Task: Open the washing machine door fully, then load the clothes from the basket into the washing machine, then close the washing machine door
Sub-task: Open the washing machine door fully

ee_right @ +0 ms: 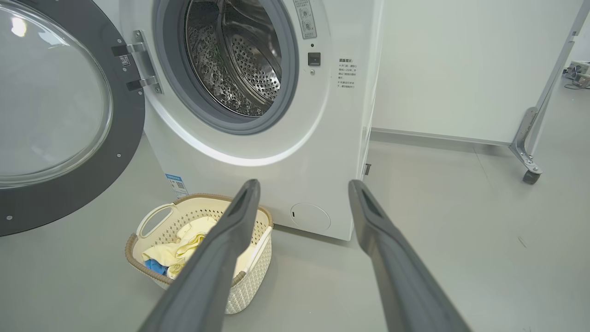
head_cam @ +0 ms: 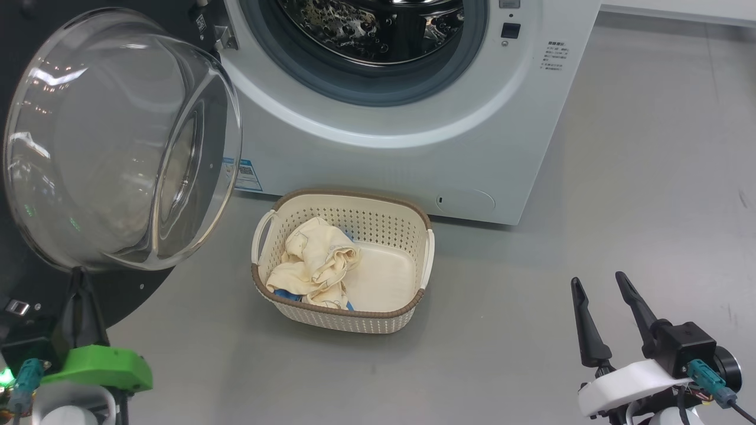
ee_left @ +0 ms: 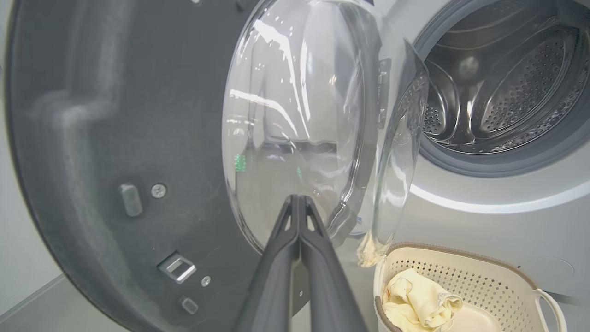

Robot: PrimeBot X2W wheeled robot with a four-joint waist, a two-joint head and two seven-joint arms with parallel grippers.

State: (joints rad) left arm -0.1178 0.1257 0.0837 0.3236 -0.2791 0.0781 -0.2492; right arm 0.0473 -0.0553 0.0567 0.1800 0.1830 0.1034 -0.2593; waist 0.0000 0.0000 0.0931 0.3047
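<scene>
Door (head_cam: 118,141) swung out to the left, glass bowl facing me, drum (head_cam: 378,29) exposed. My left gripper (ee_left: 298,199) has its fingers pressed together, holding nothing, tips at the lower edge of the glass; can't tell if they touch it. My right gripper (head_cam: 597,279) is spread wide, empty, near right, well apart from the basket (head_cam: 348,193). Basket is on the floor just in front of the washing machine (head_cam: 413,165), with the clothes (head_cam: 316,260) bunched in its left half.

Risks, as I judge them:
- Closed fingers slide off the curved glass.
- Door drifts back over the opening while I load.
- Right fingers snag the perforated wall or a handle and drag the light basket.
- A loose sleeve hangs over the gasket and gets pinched when the door closes.
</scene>
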